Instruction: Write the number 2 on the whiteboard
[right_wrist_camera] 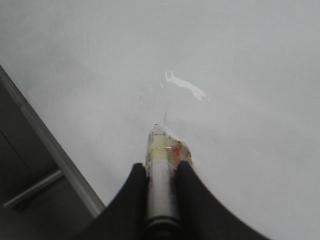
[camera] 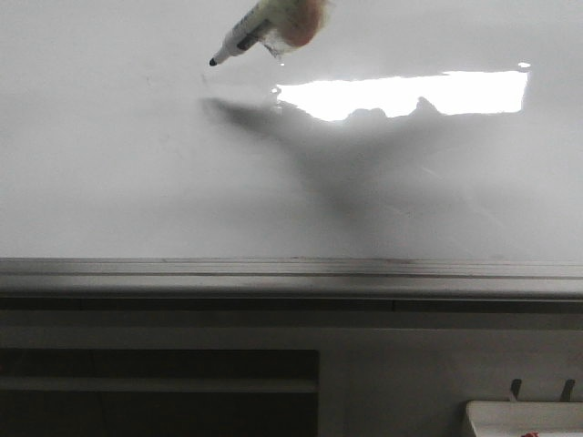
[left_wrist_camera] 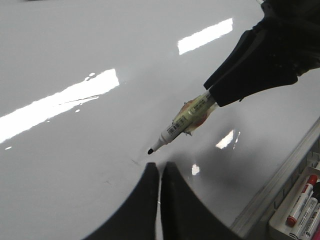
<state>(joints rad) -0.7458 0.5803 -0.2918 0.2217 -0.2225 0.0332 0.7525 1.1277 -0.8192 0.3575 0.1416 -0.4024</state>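
The whiteboard (camera: 137, 182) is a large glossy white board with a bright rectangular light reflection and a grey metal edge rail (camera: 291, 278). No number 2 shows on it, only faint grey smudges. My right gripper (right_wrist_camera: 161, 167) is shut on a marker (right_wrist_camera: 161, 190) with a white barrel and black tip. In the front view the marker (camera: 239, 39) points down-left near the top, its tip just above the board. In the left wrist view the marker (left_wrist_camera: 182, 125) hangs from the right gripper's fingers (left_wrist_camera: 260, 65). My left gripper (left_wrist_camera: 160, 167) is shut and empty, well away from the tip.
A white tray (left_wrist_camera: 285, 227) with red-capped markers (left_wrist_camera: 300, 205) sits beyond the board's rail (left_wrist_camera: 280, 180). The tray's corner (camera: 524, 419) shows at the front right. A dark shelf opening (camera: 155, 387) lies under the rail.
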